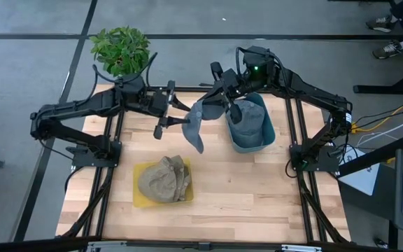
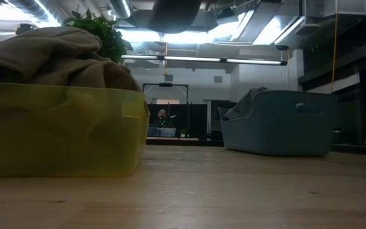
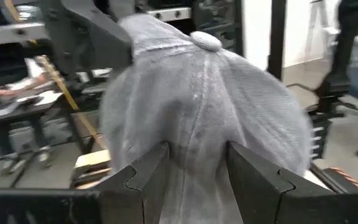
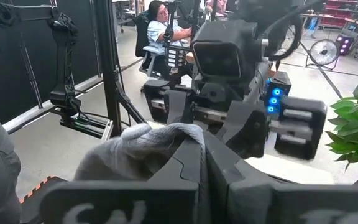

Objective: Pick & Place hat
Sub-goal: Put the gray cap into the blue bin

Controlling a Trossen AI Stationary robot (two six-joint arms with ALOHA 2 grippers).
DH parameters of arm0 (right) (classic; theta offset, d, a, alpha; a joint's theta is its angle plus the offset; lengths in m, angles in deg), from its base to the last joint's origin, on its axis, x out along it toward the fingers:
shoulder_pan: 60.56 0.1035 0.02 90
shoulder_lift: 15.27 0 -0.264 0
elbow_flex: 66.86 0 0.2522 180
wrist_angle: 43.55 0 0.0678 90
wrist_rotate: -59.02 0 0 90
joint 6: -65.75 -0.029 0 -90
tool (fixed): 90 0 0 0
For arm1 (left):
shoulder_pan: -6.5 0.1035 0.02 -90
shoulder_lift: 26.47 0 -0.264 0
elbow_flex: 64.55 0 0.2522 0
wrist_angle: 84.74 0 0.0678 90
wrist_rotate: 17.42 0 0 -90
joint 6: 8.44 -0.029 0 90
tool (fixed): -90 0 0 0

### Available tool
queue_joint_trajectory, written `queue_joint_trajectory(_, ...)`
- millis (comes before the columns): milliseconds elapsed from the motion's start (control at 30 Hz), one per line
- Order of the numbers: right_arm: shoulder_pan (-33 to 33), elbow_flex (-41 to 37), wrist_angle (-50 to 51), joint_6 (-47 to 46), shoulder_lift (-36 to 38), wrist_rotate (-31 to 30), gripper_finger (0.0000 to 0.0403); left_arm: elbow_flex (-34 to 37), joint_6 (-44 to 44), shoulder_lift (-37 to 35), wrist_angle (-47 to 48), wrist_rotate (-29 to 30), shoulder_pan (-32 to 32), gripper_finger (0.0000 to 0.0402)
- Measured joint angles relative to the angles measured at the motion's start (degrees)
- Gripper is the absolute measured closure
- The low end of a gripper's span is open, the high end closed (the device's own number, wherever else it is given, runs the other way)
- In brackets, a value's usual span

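Grey hat (image 1: 196, 124) hangs in the air just beside the blue bin (image 1: 252, 124), clear of the counter (image 1: 243, 189). Only the right gripper holds it: left gripper (image 3: 194, 177) is still part open around the crown, right gripper (image 4: 201, 168) pinches an edge fully closed, likely a handover toward the yellow bin (image 1: 161, 183).

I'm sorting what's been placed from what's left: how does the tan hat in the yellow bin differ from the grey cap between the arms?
The tan hat lies crumpled in the yellow bin; the grey cap hangs in the air above the table. No gripper touches the tan hat; only the right gripper holds the grey cap. Both are soft fabric.
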Motion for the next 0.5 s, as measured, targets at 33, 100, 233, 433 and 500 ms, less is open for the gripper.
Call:
queue_joint_trajectory(33,0.0,0.0,0.0,0.0,0.0,0.0,0.0399,0.0,0.0,0.6,-0.5,-1.3,0.2,0.0244)
queue_joint_trajectory(100,0.0,0.0,0.0,0.0,0.0,0.0,0.0399,0.0,0.0,1.7,-2.0,-4.1,0.6,0.0244)
queue_joint_trajectory(233,0.0,0.0,0.2,0.0,0.0,0.0,0.0399,0.0,0.9,3.3,-4.0,-8.4,1.3,0.0247)
queue_joint_trajectory(433,0.0,0.0,0.5,-0.5,0.0,0.0,0.0399,0.0,1.0,3.9,-5.6,-8.2,1.7,0.0317)
queue_joint_trajectory(500,0.0,0.0,1.0,-0.6,0.0,0.0,0.0399,0.0,0.8,3.9,-6.4,-8.2,1.9,0.0354)
